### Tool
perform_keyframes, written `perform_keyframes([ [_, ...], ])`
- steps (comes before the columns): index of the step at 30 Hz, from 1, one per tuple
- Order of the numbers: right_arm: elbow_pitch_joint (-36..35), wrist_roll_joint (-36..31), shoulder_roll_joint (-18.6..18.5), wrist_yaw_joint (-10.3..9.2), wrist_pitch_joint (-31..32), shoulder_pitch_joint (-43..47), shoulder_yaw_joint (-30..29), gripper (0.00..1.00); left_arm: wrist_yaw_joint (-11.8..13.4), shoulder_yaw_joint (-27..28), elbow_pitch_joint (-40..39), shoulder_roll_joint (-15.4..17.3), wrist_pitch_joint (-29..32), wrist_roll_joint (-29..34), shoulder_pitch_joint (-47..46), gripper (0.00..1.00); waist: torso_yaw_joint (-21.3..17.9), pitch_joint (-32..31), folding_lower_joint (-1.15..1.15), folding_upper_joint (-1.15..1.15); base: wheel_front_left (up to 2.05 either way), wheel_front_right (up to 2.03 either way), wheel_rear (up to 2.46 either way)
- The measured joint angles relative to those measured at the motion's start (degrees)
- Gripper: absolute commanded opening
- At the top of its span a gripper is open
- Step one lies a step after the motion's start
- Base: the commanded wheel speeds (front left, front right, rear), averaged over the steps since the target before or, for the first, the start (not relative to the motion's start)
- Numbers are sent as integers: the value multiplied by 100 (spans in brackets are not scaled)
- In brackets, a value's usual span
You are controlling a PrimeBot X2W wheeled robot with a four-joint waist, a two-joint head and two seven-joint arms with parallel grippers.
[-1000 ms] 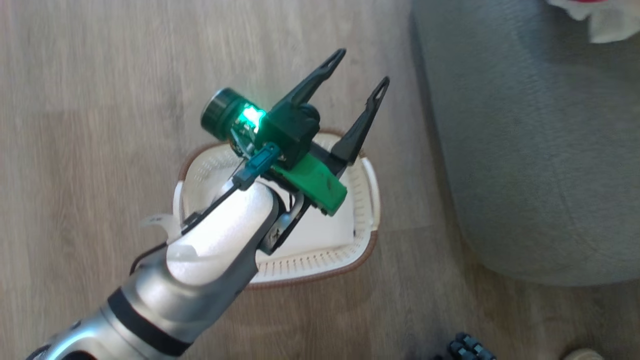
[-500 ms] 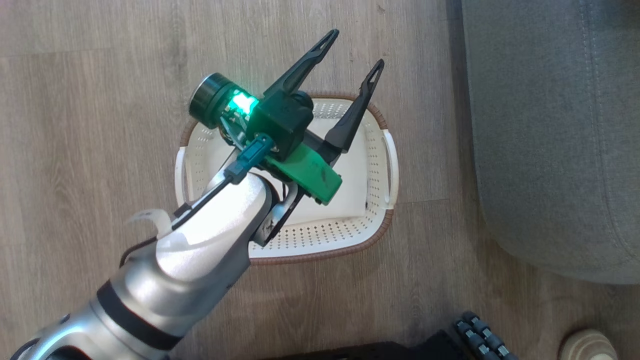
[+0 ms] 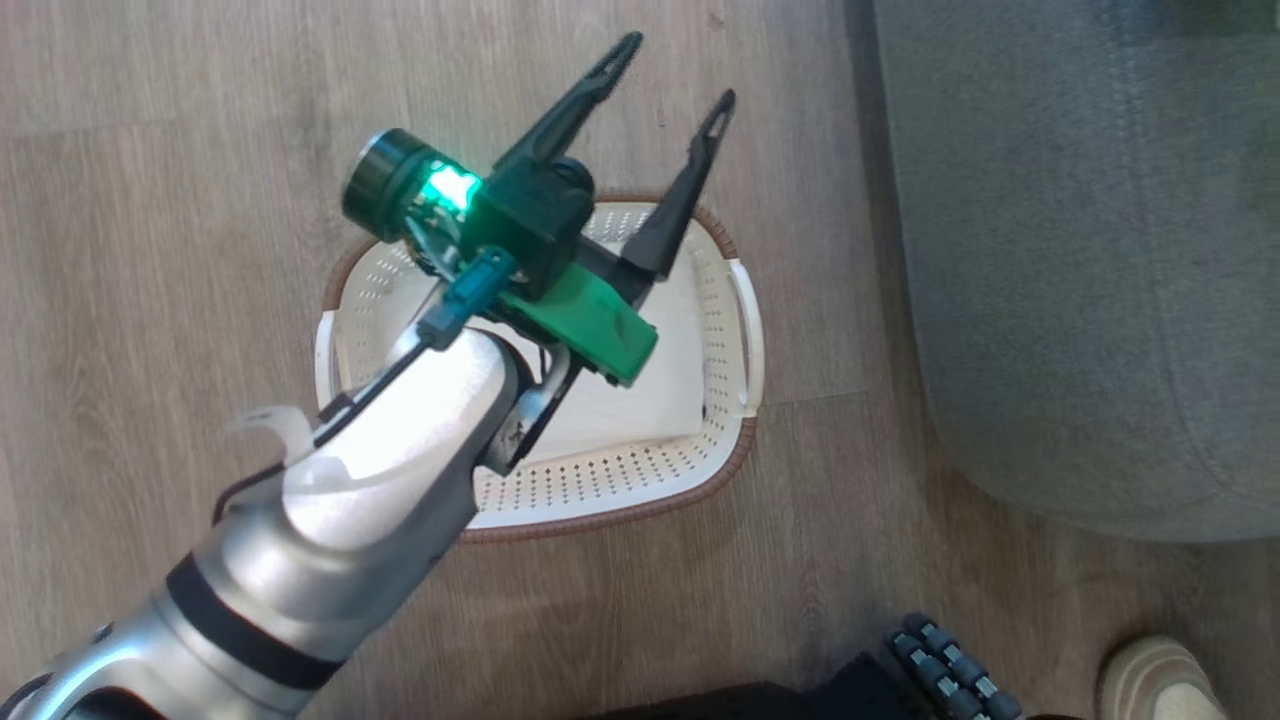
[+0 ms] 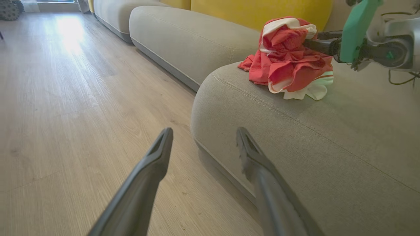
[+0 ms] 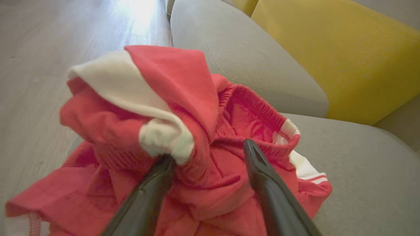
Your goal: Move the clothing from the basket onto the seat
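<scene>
In the head view, the left gripper [image 3: 677, 70] is seen held over the far rim of the basket [image 3: 600, 515], its jaws spread wide. The basket is set on the wooden floor [image 3: 150, 300], near the seat [image 3: 1080, 300], which is found to its right. A pale shoe [image 3: 1160, 680] is caught at the lower right corner.

In the left wrist view, these jaws are shown well apart, pointed towards the seat's rounded corner. The clothing [image 4: 285, 62] is heaped on top of the seat, near its edge, in front of a yellow cushion [image 4: 256, 9]. The right gripper [image 4: 314, 44] is reached into the heap from the right.

In the right wrist view, the right arm's jaws are seen spread. Bunched red and white fabric is lodged between them and against the fingers, but it is not pinched. The clothing is rested on the seat.
</scene>
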Motion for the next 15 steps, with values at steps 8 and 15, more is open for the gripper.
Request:
perform_keyframes([
  [8,-491,920,253,0,0,668,1045,100,146,187,-36,188,-49,-155,120,100,-255,-319,0,0,0,0,0],
  [15,-1069,1679,144,-1,0,1235,1833,100,279,323,-45,296,-114,-331,468,100,-388,-718,0,0,0,0,0],
])
